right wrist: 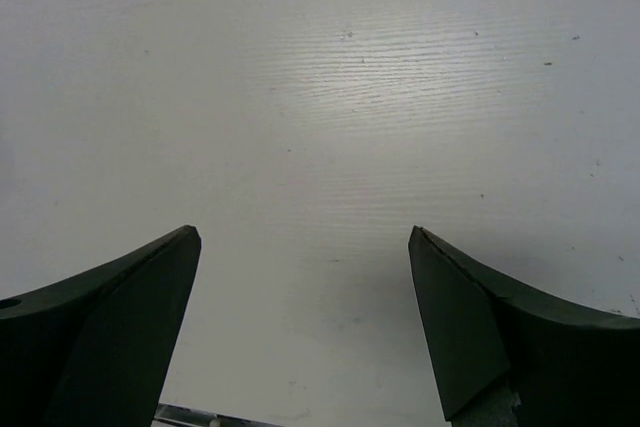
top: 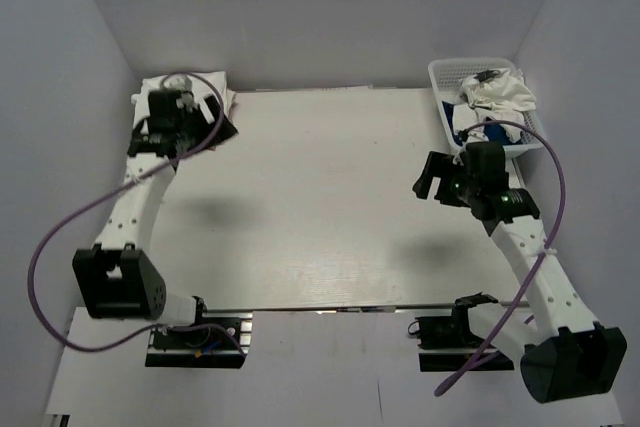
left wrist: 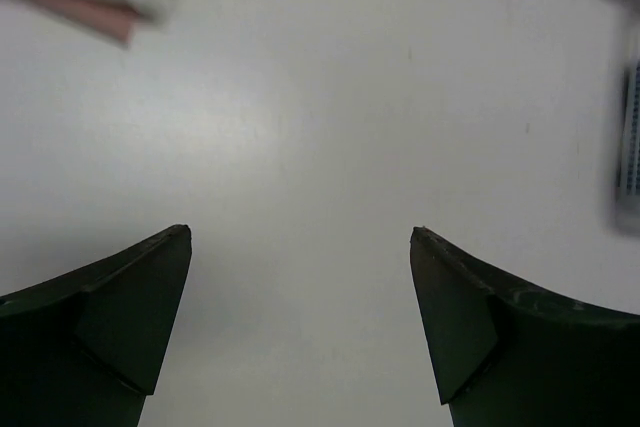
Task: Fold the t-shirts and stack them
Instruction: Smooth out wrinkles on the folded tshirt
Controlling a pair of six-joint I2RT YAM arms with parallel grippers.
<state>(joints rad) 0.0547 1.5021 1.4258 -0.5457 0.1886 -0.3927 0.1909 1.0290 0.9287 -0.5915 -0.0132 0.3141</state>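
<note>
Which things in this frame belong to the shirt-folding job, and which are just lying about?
Job:
- folded stack of white and pink cloth t-shirts, far left corner
- crumpled white cloth t-shirts in the white plastic basket
- left gripper and right gripper, open and empty

Incidental:
- purple cable loops on the arms

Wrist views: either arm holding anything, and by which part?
Nothing held: the left gripper and right gripper are both open, only table beneath.

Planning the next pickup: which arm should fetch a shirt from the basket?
Right. The right fingers, open and empty, hover just beside the basket holding the unfolded shirts at the far right. The left fingers, also open, are by the folded stack in the far left corner, across the table.
</note>
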